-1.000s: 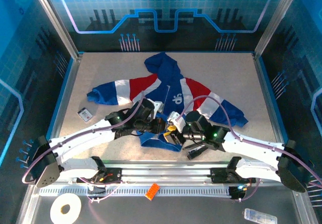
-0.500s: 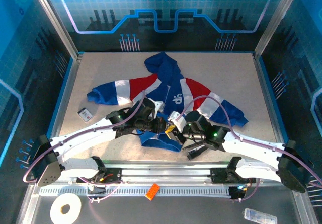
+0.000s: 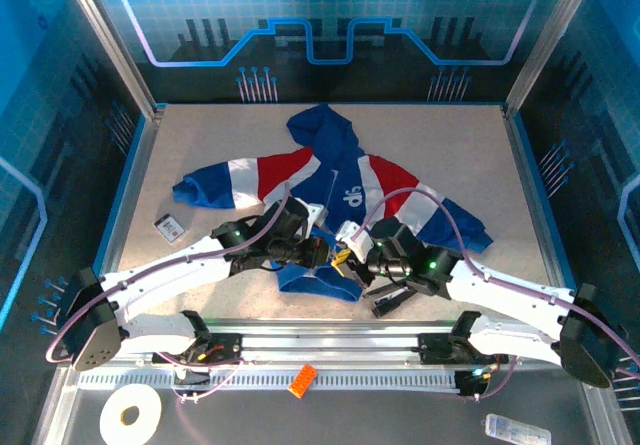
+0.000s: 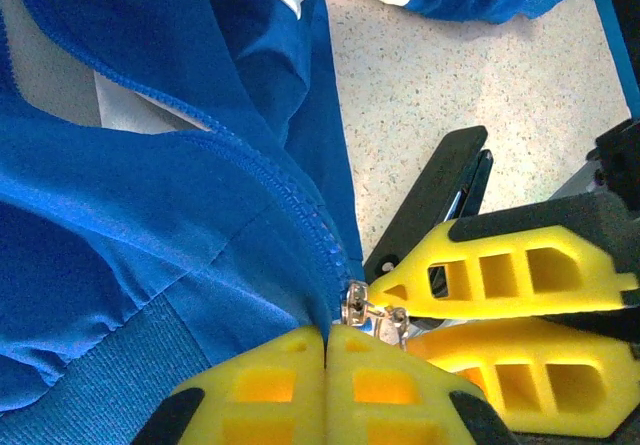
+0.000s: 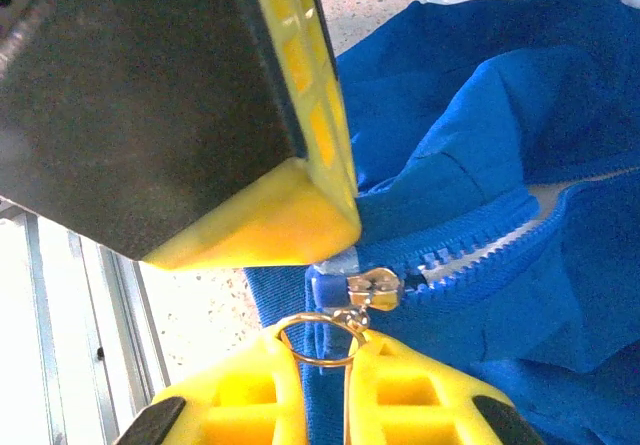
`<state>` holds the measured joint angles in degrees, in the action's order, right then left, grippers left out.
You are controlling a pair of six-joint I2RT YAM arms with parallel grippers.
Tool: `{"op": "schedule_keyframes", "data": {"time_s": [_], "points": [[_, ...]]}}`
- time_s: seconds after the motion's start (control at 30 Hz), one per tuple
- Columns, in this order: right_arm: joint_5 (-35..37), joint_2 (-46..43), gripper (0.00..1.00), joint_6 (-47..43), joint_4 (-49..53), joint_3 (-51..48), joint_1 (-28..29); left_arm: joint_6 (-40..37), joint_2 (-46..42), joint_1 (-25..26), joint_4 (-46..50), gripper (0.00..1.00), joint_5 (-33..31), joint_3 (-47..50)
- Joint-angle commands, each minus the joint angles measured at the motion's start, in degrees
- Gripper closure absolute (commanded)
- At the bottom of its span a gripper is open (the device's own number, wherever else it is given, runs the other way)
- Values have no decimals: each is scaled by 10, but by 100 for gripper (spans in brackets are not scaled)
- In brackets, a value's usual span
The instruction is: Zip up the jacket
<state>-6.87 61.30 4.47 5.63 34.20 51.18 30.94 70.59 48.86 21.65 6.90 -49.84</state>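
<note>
The jacket (image 3: 345, 180) lay mid-table (image 3: 450, 135), hood (image 3: 320, 130) toward the table's far edge. Nearer the table's front, the left gripper (image 4: 326, 337) had its fingers pressed together on the hem (image 4: 120, 365), and the right gripper (image 5: 325, 350) was clamped on the zip pull (image 5: 352, 315)

jacket (image 3: 340, 180): middle of table (image 3: 450, 145), hood toward far edge, hem toward near edge
left gripper (image 4: 327, 337), right gripper (image 5: 322, 343): side by side at hem
card (image 3: 170, 227): near left edge
</note>
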Motion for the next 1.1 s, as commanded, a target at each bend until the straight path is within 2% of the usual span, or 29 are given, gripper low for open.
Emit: {"op": "schedule_keyframes", "data": {"time_s": [0.0,0.37,0.53,0.7,0.9,1.07], "points": [[-18,-3,94,-23,32,23,-9,-18,-16,-1,12,100,-8,10],[-31,5,95,-34,39,29,-17,-25,-18,0,2,100,1,13],[-38,-2,83,-39,29,20,-16,-25,-19,0,2,100,3,12],[-45,-2,80,-44,11,14,-16,-26,-21,0,3,100,4,12],[-64,14,65,-49,0,14,-17,-26,-21,0,4,100,5,11],[-53,29,58,-52,-9,13,-16,-28,-20,0,8,100,7,5]]}}
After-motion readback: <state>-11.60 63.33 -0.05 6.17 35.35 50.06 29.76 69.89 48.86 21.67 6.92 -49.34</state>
